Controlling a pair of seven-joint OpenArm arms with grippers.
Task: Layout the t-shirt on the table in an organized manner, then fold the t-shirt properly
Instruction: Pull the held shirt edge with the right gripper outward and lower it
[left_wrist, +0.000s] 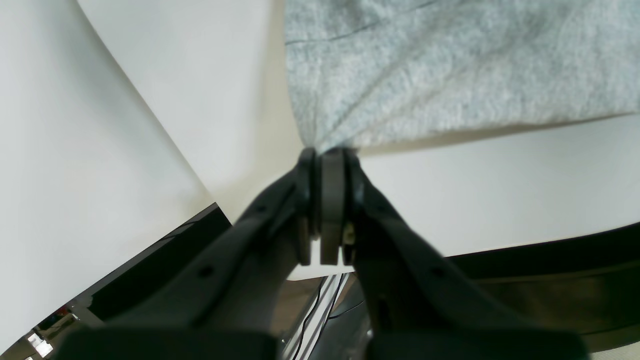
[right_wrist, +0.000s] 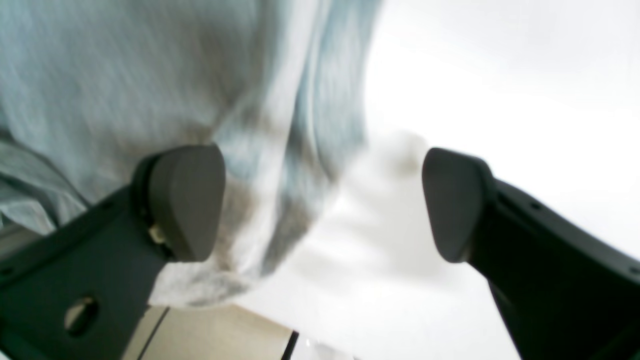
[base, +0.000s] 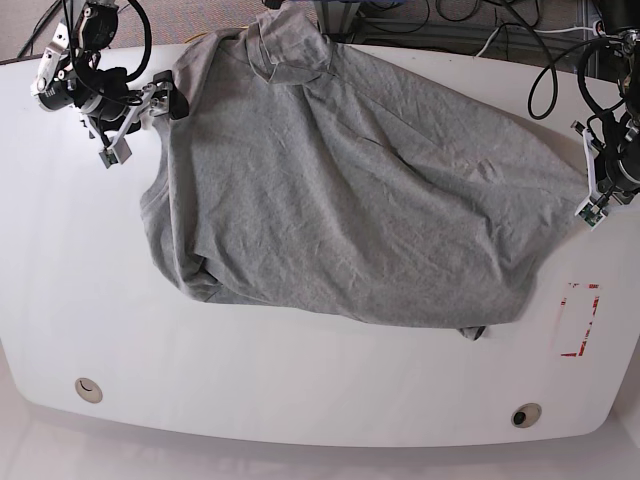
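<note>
Laying-out step: the grey t-shirt (base: 350, 180) sprawls wrinkled across the white desk (base: 300, 380), left claw (left_wrist: 327, 155) pinching its corner, right claw (right_wrist: 322, 200) gaping beside its edge, needing a grip next.

A robotics lab or test bench: a large glossy white table (base: 300, 400) with curved edges, a red rectangular outline mark (base: 579, 320) and two round holes (base: 88, 389), camera-fitted robot arms at both sides, and loose black cables (base: 480, 25) behind it.
</note>
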